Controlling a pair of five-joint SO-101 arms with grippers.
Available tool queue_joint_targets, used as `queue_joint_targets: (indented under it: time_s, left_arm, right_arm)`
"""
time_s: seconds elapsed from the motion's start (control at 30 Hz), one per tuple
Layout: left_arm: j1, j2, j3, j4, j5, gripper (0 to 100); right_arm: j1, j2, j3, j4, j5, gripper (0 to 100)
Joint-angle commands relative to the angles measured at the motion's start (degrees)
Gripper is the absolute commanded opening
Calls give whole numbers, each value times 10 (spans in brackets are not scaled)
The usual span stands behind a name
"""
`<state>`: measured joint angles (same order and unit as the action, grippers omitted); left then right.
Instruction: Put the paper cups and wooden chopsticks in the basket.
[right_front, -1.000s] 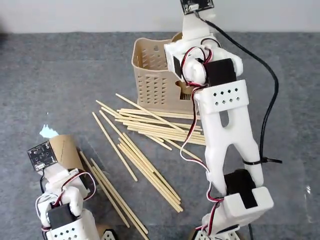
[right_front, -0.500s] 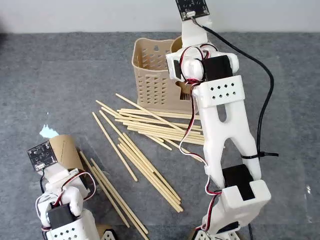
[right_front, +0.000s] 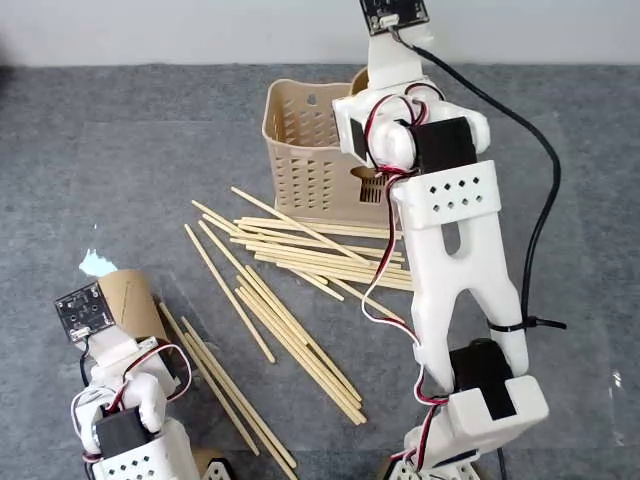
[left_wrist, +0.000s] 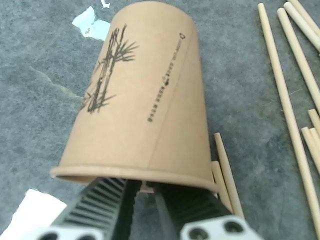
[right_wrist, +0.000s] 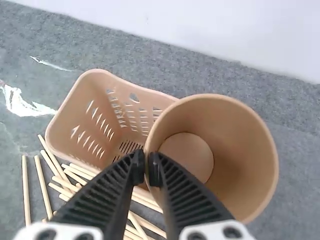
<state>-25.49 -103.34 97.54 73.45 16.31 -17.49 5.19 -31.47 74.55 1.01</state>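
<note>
- At 7 o'clock on the grey table (right_front: 100, 150), the left arm (right_front: 125, 425) stands with its left gripper (left_wrist: 144, 192) low over the surface. Its 2 fingers are pressed together on the rim of a cup lying on its side (left_wrist: 145, 100).
- This lying cup (right_front: 135, 300) is brown paper with a dark plant drawing. It rests on the table with its base toward 11 o'clock and its mouth toward 5 o'clock.
- A white scrap (right_front: 97, 263) lies just beside the cup's base, at the 11 o'clock end.
- The chopsticks (right_front: 300, 300) lie loose across the middle of the table. 1 bundle lies almost level near the basket's foot, and others fan from the centre toward 6 o'clock. A few lie close to the lying cup (left_wrist: 222, 170).
- The basket (right_front: 320, 180), beige with slotted walls, stands upright at 12 o'clock. None of the chopsticks is inside it.
- The right arm (right_front: 450, 230) stretches from 5 o'clock up to 12 o'clock, with a black cable (right_front: 530, 170) looping beside it.
- The right gripper (right_wrist: 146, 167) clamps the rim of a second cup (right_wrist: 215, 150), with 1 finger inside the wall and 1 outside.
- This second cup is held in the air at the basket's 2 o'clock corner, its mouth tilted up. I cannot tell whether it is over the opening or just outside it.
</note>
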Motion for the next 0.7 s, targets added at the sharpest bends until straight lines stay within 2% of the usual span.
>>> queue_joint_targets:
  time_s: [0.0,0.13,0.2,0.3,0.53,0.67]
  left_arm:
    - [-4,-11,-11,-12,0,14]
    - [-4,-11,-11,-12,0,14]
    - [-4,-11,-11,-12,0,14]
    - [-4,-11,-11,-12,0,14]
    - [-4,-11,-11,-12,0,14]
    - [-4,-11,-11,-12,0,14]
  right_arm:
    - [-7,-9,-18,12,-2,65]
    - [-7,-6,-18,15,-3,161]
    - [-7,-7,-22,13,-3,168]
    - [-8,-7,-31,9,-3,141]
    - [-4,15,-20,-11,-2,6]
    - [-4,47,-15,7,-2,9]
